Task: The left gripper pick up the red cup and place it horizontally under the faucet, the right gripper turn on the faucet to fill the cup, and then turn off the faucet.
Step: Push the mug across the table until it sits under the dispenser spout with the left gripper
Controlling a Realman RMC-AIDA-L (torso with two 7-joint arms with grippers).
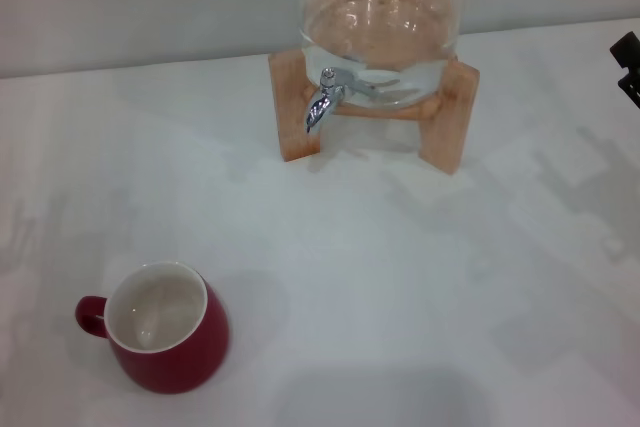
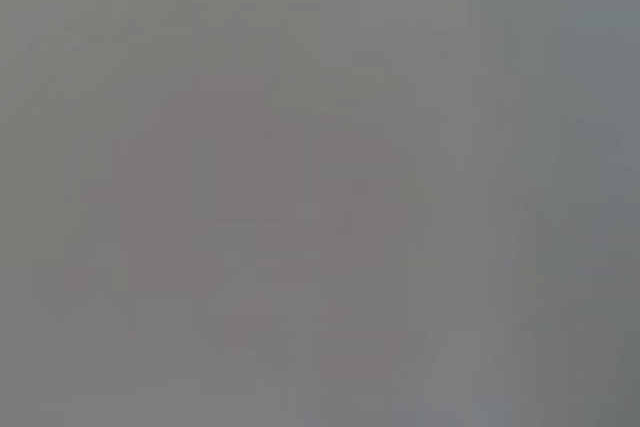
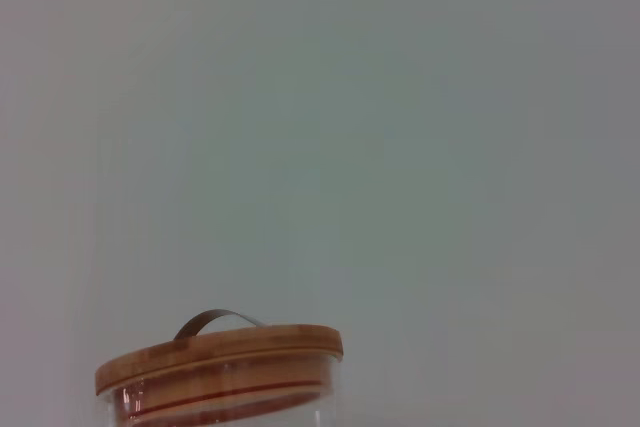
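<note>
Red cup [image 1: 160,332] upright on table [image 1: 380,277] — approach from above, clamp rim opposite handle; end effector states untellable.

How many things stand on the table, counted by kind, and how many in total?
Cups: 1, the red cup
Water dispensers: 1, the glass dispenser with its faucet
Wooden stands: 1, the wooden stand
Total: 3

Bare white table [image 1: 420,287] across the middle and lower right of the head view, red cup [image 1: 160,327] standing alone at lower left with bare table all round, glass dispenser [image 1: 380,27] on its wooden stand [image 1: 295,112] blocking the upper centre, faucet [image 1: 325,99] jutting forward with bare table beneath its spout, right gripper [image 1: 628,65] at the right edge
</note>
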